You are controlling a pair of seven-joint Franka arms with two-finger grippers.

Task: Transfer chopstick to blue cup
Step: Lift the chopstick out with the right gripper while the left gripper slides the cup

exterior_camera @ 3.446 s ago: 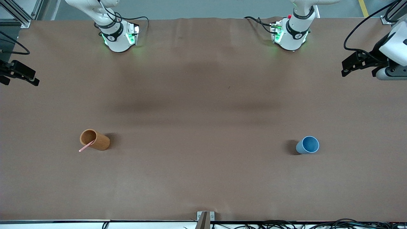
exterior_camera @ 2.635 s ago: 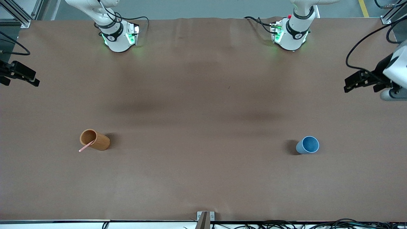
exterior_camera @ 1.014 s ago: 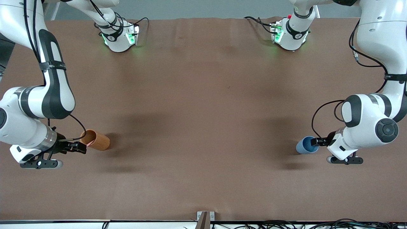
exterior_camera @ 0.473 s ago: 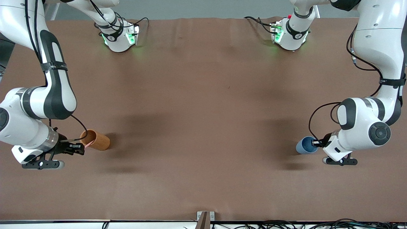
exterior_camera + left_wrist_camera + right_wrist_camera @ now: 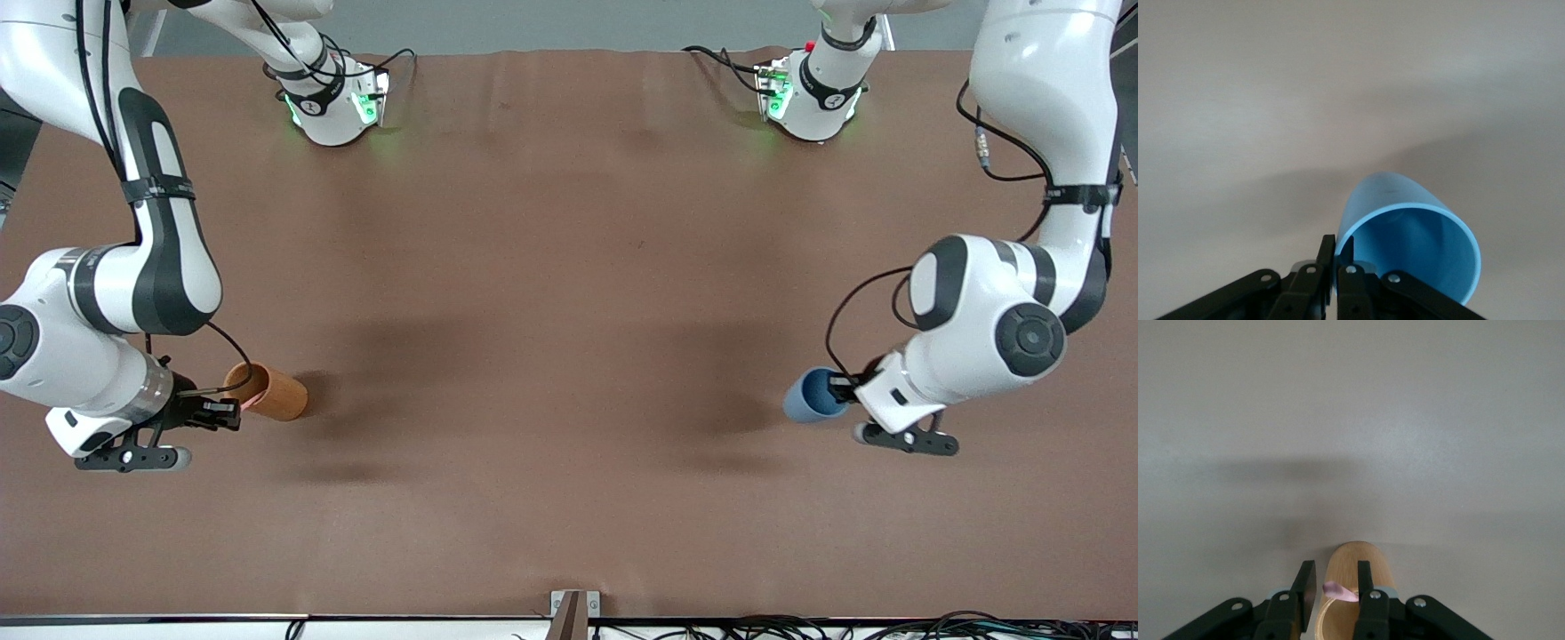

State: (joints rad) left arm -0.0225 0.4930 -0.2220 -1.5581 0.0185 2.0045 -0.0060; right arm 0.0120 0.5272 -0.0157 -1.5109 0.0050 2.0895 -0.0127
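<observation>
Now your left hand (image 5: 1332, 267) has clamped the blue cup (image 5: 811, 397) by its rim and shifted it toward the tabletop (image 5: 569, 311) centre. Your right hand (image 5: 1332, 587), fingers narrowing, straddles the pink chopstick (image 5: 1338, 591) in the brown cup (image 5: 271, 391); extraction appears next.

Brown cup (image 5: 271, 393) — on table (image 5: 569, 267).
</observation>
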